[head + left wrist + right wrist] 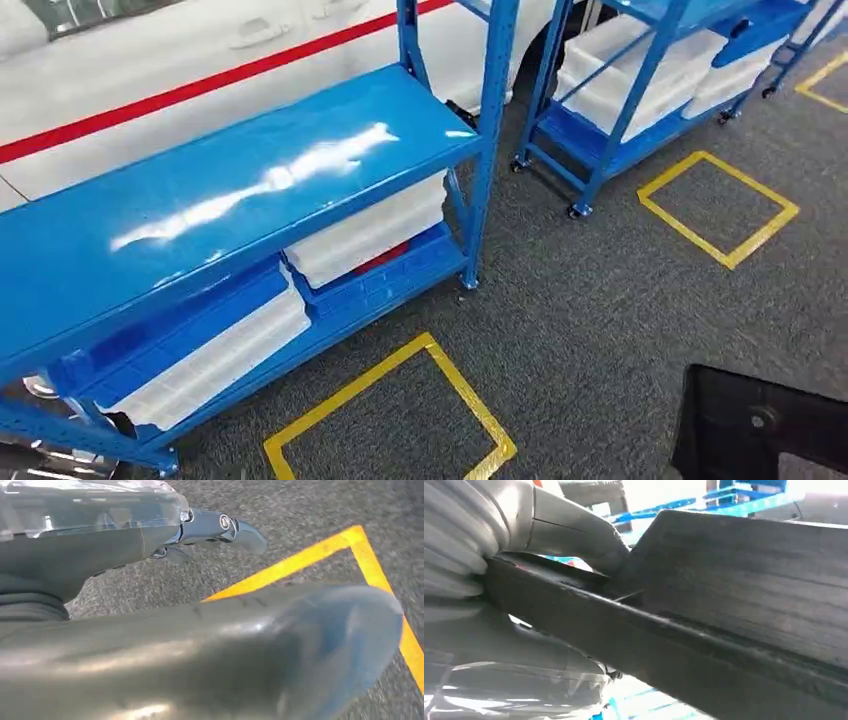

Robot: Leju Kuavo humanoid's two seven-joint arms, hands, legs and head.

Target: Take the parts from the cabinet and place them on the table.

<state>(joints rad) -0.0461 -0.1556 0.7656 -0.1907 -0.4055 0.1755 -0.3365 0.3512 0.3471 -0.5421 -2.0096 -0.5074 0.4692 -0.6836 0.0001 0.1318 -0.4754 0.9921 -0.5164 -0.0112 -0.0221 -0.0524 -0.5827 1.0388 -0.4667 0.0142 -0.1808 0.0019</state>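
A flat black plastic part shows at the lower right corner of the head view, above the grey carpet. In the right wrist view my right hand grips this black part, its thumb pressed on the part's face. My left hand hangs over the carpet holding nothing, its thick thumb in front and its darker fingers stretched out. The blue cabinet rack stands to the left, its top shelf bare and glossy.
White bins and a blue crate sit on the rack's lower shelf. A second blue rack with white bins stands at the back right. Yellow tape squares mark the carpet. A white car with a red stripe is behind.
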